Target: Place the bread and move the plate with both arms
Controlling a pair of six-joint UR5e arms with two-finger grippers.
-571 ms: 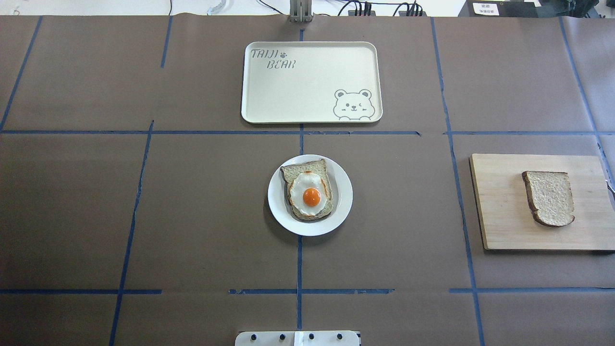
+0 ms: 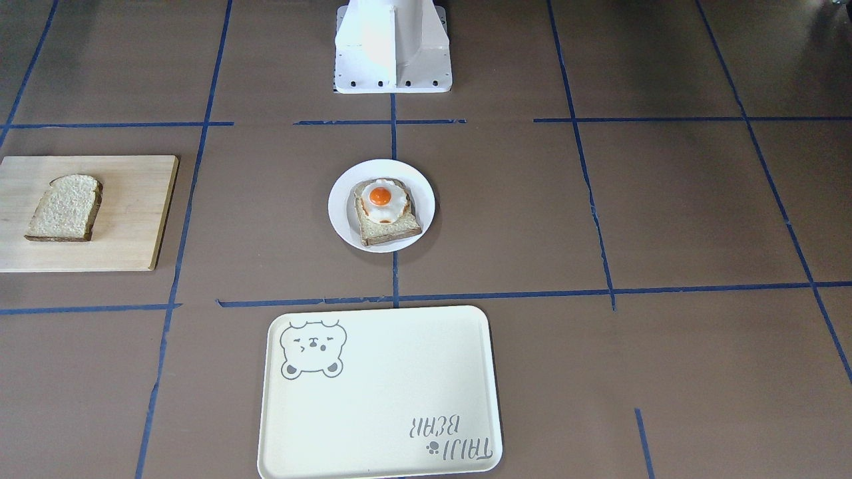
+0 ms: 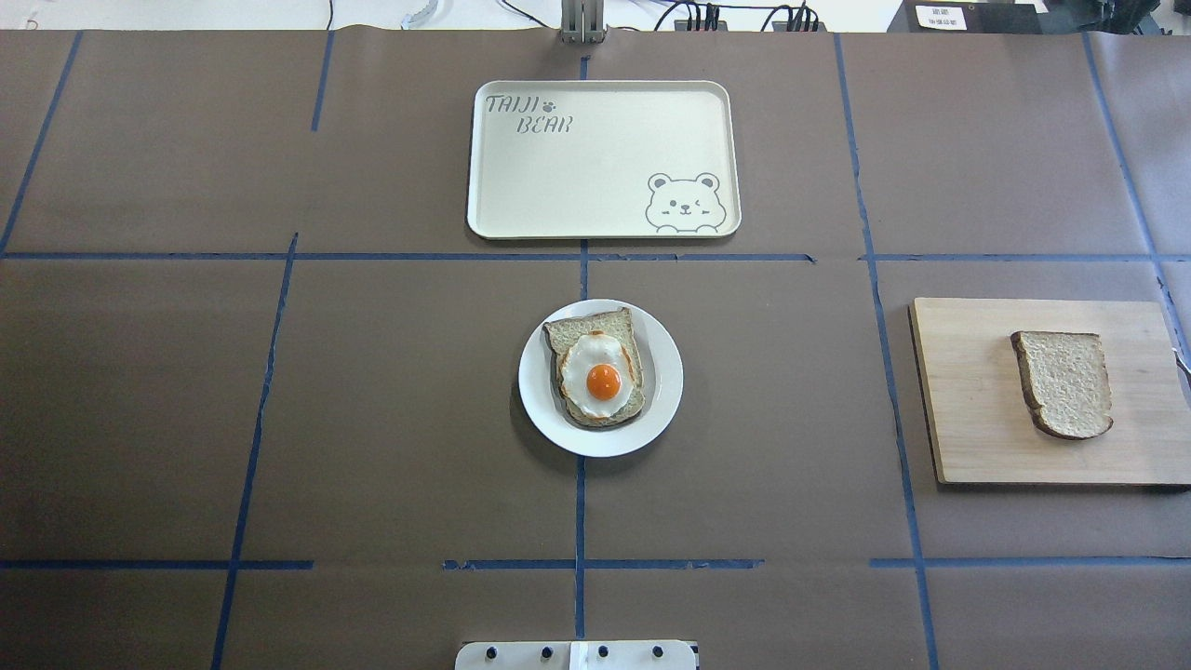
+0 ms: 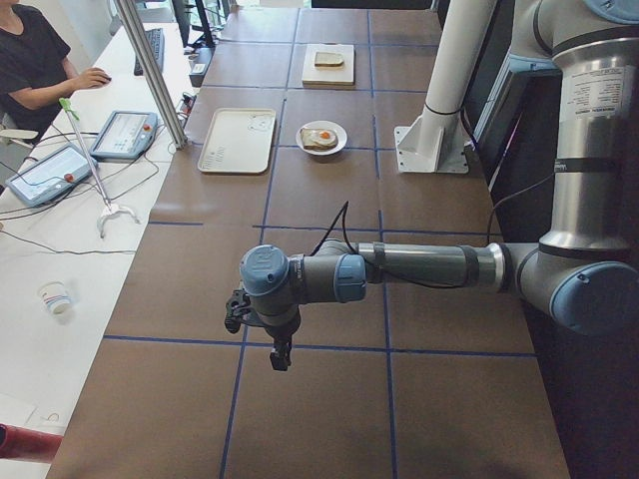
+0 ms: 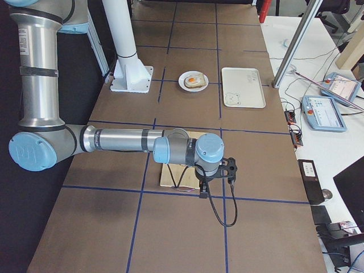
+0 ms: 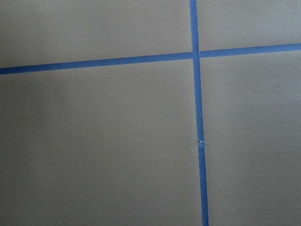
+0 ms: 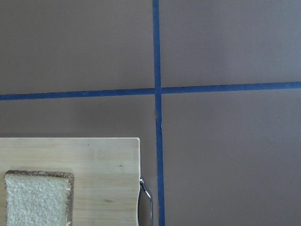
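Observation:
The plain bread slice (image 3: pixel 1063 383) lies on a wooden cutting board (image 3: pixel 968 409) at the table's right; it also shows in the front-facing view (image 2: pixel 65 207) and the right wrist view (image 7: pixel 37 197). The small white plate (image 3: pixel 665 381) sits at the table's middle and holds a toast slice with a fried egg (image 3: pixel 595 368). My left gripper (image 4: pixel 281 359) hangs over bare table far left of the plate. My right gripper (image 5: pixel 203 192) hangs over the board's outer end. I cannot tell whether either is open or shut.
A cream rectangular tray with a bear drawing (image 3: pixel 577 177) lies beyond the plate, with nothing on it. The white pedestal base (image 2: pixel 393 46) stands at the near edge. Blue tape lines cross the brown table cover. An operator (image 4: pixel 40 60) sits at a side desk.

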